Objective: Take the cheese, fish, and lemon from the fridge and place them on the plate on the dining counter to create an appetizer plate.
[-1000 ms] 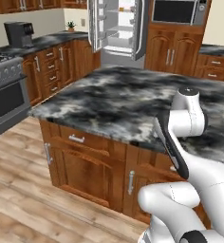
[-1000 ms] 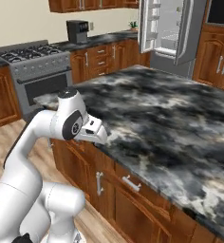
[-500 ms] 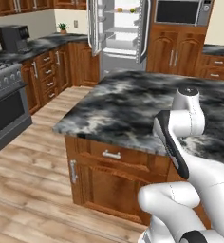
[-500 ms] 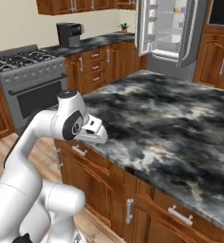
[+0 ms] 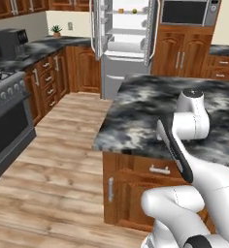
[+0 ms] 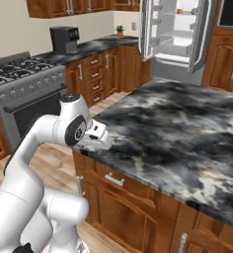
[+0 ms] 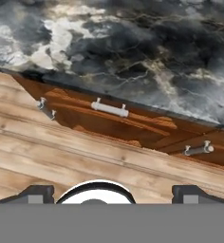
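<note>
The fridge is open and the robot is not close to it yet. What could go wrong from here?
1. The dining counter corner lies between the base and the fridge; a tight drive may clip it.
2. The open gripper hangs near the counter edge and could scrape it.
3. The swung-out fridge doors narrow the approach.

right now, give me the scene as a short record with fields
fridge: both upper doors open, white shelves showing, at the far end of the kitchen
top shelf: two small things, one orange-yellow, one yellow-green, too small to name for sure
dining counter: marbled stone top between the robot and the fridge
gripper: open, holding nothing, looking down at the counter edge and a drawer handle
range: grey, along the left wall
coffee machine: black, on the side counter
</note>
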Controlling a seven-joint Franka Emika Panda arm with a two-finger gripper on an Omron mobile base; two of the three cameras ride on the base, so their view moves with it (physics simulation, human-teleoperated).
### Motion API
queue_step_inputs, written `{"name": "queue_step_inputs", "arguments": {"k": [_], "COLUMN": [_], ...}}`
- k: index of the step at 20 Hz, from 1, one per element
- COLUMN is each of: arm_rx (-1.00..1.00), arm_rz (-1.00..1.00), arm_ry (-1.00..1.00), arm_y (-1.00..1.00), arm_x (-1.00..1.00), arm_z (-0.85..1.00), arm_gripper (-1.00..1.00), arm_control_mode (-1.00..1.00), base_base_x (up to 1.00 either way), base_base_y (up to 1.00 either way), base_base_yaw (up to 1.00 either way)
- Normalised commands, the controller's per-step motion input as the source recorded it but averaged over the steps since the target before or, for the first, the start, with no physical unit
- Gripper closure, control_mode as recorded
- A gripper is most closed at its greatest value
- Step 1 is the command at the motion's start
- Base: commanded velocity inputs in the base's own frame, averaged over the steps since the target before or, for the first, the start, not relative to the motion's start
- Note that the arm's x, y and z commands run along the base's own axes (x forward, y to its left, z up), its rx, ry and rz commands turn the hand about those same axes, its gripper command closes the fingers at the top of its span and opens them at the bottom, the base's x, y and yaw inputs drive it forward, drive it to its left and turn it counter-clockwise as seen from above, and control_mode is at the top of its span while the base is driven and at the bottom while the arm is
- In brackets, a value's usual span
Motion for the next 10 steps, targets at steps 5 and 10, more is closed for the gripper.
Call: {"name": "queue_step_inputs", "arguments": {"k": [5,10], "arm_rx": [0.0,0.0], "arm_rz": [0.0,0.0], "arm_ry": [0.0,0.0], "arm_y": [0.0,0.0], "arm_x": [0.0,0.0], "arm_z": [0.0,0.0], "arm_gripper": [-1.0,-1.0], "arm_control_mode": [1.0,1.0], "base_base_x": [0.27,0.26], "base_base_y": [1.0,1.0], "base_base_yaw": [-0.26,-0.25]}}
